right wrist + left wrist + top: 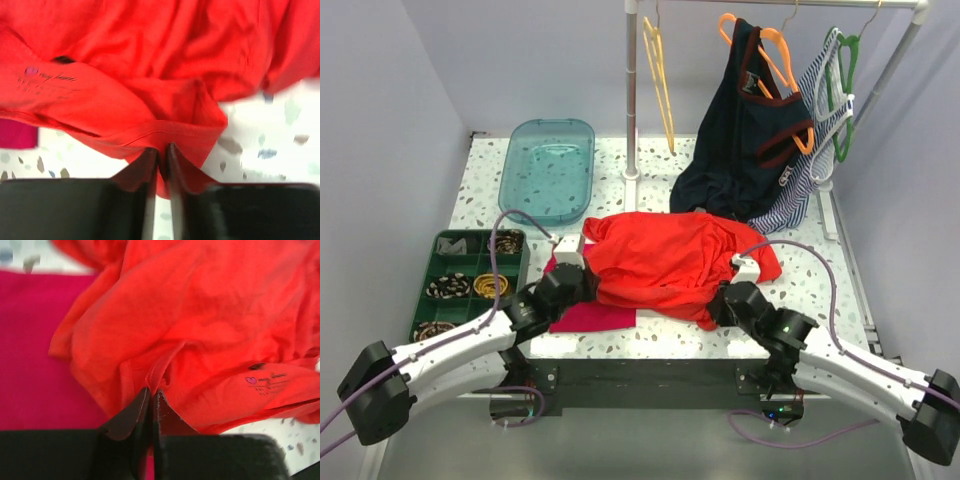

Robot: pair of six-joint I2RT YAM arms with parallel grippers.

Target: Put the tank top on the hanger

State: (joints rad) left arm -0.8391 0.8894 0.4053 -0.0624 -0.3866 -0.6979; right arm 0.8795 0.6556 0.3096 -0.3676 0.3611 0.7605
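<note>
tank top (670, 262): lay left-right, left end over magenta cloth (595, 315)
left gripper (151, 391): pinched its fold
right gripper (161, 147): hem between tips; clamped or not, couldn't tell

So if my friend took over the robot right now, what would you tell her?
The left hand is shut, pinching the tank top.
The right hand has its hem between the tips, clamped or not, I can't tell.
The tank top lies crumpled on the table, partly over the pink cloth.
The hanger hangs bare on the rack at the back.
Done: the left hand grips the top.
Left: lift it and get it onto the hanger.
</note>
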